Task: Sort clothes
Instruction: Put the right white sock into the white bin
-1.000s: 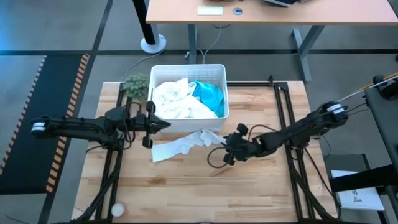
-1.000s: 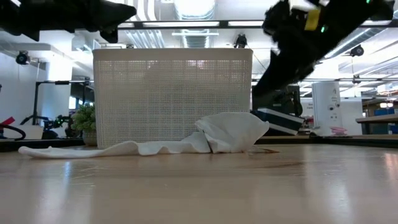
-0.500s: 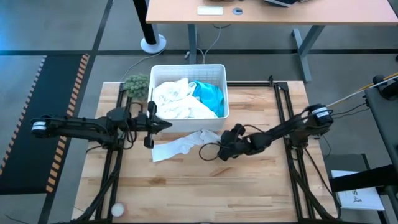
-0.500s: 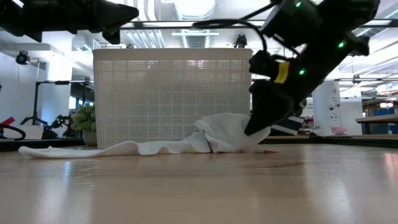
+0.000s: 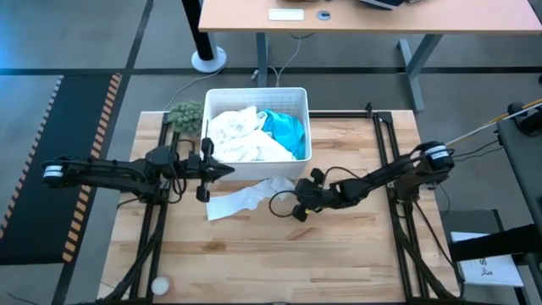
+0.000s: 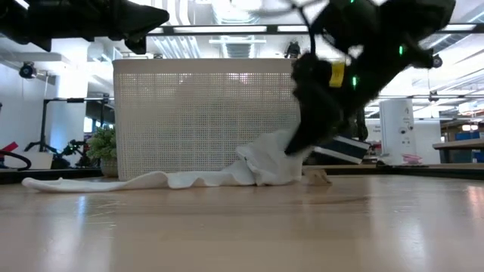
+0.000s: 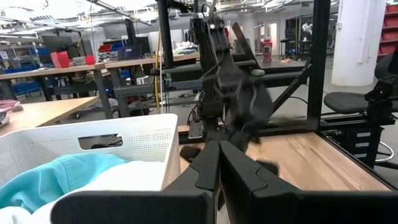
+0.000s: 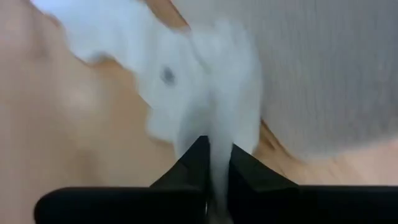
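White cloth (image 5: 250, 198) lies on the table (image 5: 339, 254) just in front of the bin (image 5: 301, 127) — our right gripper (image 5: 298, 203) pinches its end, fingers nearly together. If the thin pinch slips, we lose it. Farther off, our left gripper (image 5: 222, 169) waits pressed together by the bin, which holds more clothes (image 5: 250, 135).

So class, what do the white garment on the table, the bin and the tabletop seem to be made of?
White garment: soft matte fabric, going by its limp folds.
Bin: probably rigid white plastic, its wall finely perforated.
Tabletop: light wood, smooth, with visible plank grain.
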Controlling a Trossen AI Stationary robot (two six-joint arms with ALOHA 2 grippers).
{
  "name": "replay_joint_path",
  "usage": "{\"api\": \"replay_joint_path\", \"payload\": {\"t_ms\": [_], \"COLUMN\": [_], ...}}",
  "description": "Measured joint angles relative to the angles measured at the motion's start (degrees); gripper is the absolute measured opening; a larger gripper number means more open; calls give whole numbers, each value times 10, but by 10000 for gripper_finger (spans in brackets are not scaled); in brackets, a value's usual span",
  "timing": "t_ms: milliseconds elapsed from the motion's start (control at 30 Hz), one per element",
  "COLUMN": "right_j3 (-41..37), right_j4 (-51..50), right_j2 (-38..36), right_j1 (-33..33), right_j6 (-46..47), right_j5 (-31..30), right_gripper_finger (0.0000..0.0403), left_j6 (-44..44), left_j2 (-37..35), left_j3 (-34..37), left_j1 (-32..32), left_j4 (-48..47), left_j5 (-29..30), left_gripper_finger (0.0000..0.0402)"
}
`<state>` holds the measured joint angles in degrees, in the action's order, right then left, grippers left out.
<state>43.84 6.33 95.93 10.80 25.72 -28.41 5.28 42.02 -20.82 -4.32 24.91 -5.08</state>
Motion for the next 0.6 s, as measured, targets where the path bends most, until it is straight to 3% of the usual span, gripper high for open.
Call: {"api": "replay_joint_path", "payload": {"t_ms": [300, 600], "right_j3": [95, 309], "right_j4": [-13, -133], "right_j2": [-102, -136], "right_j1": [26, 14], "right_j6": [-126, -256], "right_j5": [0, -39], "right_gripper_finger": [1, 0], "left_j6": [-3, -7], "left_j2": [0, 2], "left_j3": [0, 0], "left_j1": [0, 0], "left_j4": [0, 1], "left_j5": [0, 0], "left_gripper_finger": [0, 0]}}
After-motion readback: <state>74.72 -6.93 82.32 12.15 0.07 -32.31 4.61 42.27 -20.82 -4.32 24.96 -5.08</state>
